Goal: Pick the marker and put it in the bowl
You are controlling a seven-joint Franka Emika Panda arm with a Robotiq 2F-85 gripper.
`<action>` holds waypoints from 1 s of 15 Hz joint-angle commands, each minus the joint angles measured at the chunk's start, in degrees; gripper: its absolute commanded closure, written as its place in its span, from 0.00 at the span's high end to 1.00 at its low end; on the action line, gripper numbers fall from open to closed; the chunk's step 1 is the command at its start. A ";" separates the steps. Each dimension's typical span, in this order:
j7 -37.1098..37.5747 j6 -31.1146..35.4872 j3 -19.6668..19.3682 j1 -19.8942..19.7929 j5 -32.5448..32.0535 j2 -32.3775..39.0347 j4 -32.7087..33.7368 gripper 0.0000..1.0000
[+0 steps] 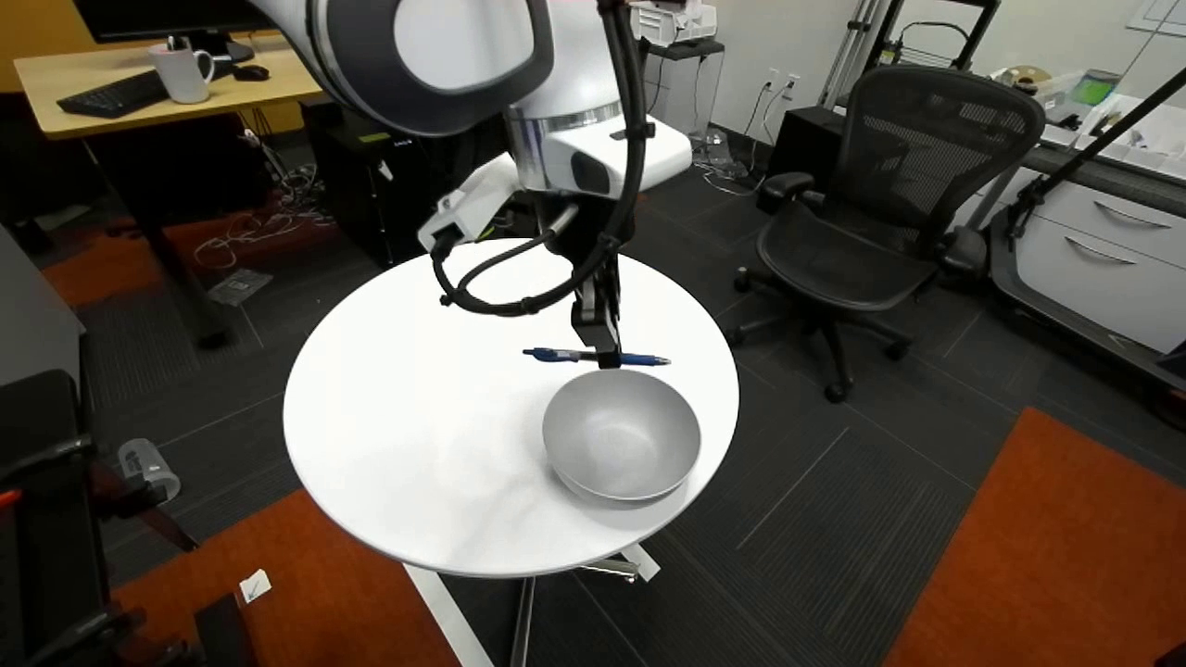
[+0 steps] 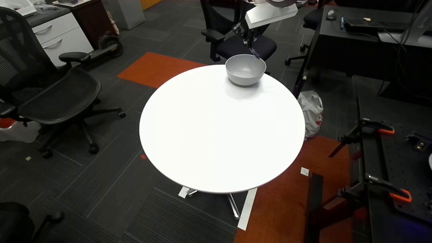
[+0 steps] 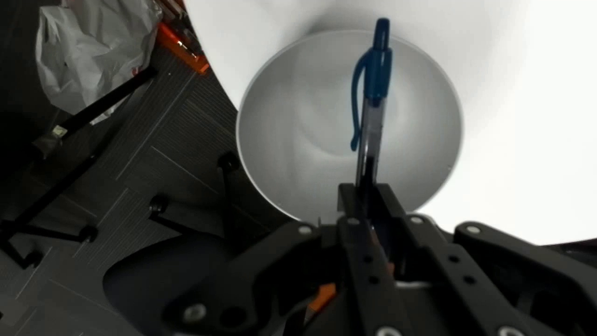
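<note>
The marker is a blue pen with a clear middle section, seen in an exterior view point(image 1: 554, 355) and in the wrist view point(image 3: 378, 74). It is small and partly hidden in an exterior view point(image 2: 254, 53). My gripper point(image 1: 608, 356) is shut on the pen near its middle and holds it above the table, roughly level in that view. The fingertips point(image 3: 365, 191) cover part of the pen in the wrist view. The light grey bowl point(image 1: 621, 435) stands upright near the table's edge, and its inside point(image 3: 303, 116) shows behind the pen in the wrist view. I see nothing in it.
The round white table point(image 1: 417, 417) carries the bowl close to its rim. A black office chair point(image 1: 852, 250) stands beside the table, and another chair point(image 2: 241, 45) is behind the bowl. A black bench with clamps point(image 2: 395, 162) and a plastic bag point(image 2: 310, 111) are nearby.
</note>
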 commanded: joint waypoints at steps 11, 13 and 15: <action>-22.60 12.89 3.52 -7.98 3.33 4.50 -0.58 0.03; -24.36 13.15 4.37 -8.48 4.29 4.82 -0.35 0.03; -26.17 12.22 5.41 -9.11 5.65 4.78 -0.17 0.03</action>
